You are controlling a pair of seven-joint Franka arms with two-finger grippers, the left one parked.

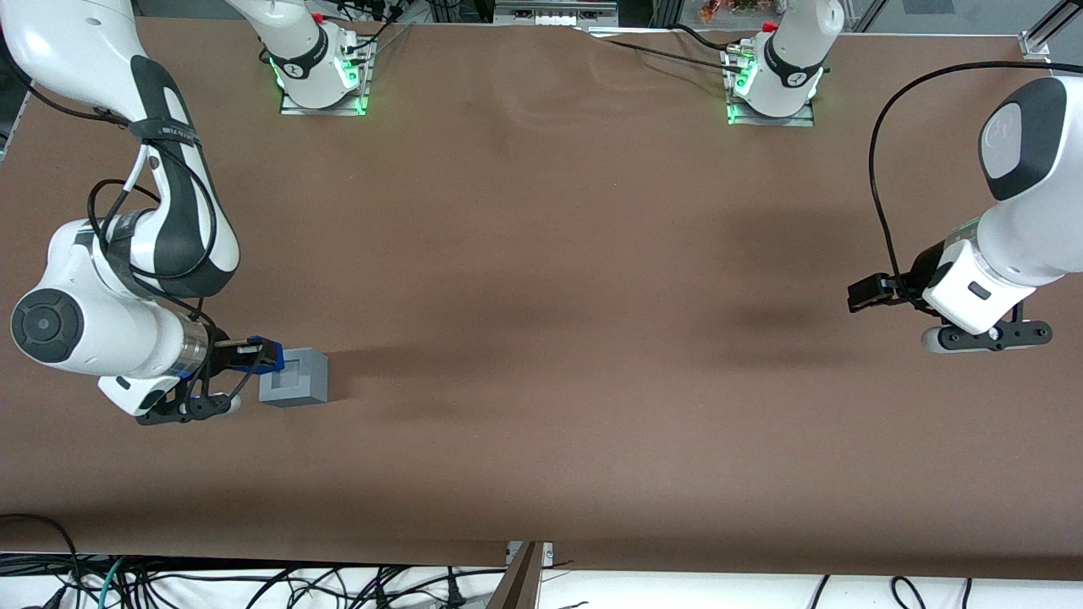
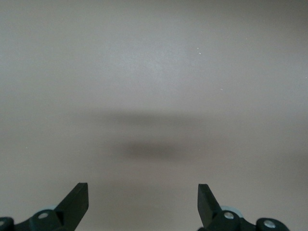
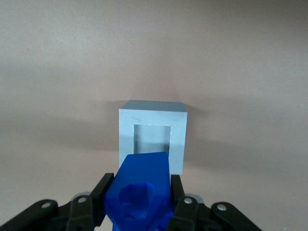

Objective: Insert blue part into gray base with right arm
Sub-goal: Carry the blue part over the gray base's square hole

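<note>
The gray base (image 1: pixel 295 377) stands on the brown table toward the working arm's end, its square recess facing up. It also shows in the right wrist view (image 3: pixel 152 139), recess open and empty. My right gripper (image 1: pixel 258 356) is shut on the blue part (image 1: pixel 266 355) and holds it just beside the base's edge, above table level. In the right wrist view the blue part (image 3: pixel 140 192) sits clamped between the black fingers (image 3: pixel 102 192), its tip overlapping the near rim of the base. The right arm (image 1: pixel 110 330) reaches in from the table's end.
The brown table (image 1: pixel 541 355) stretches wide toward the parked arm's end. Two arm mounts with green lights (image 1: pixel 321 80) stand farther from the front camera. Cables lie along the table's near edge (image 1: pixel 254 584).
</note>
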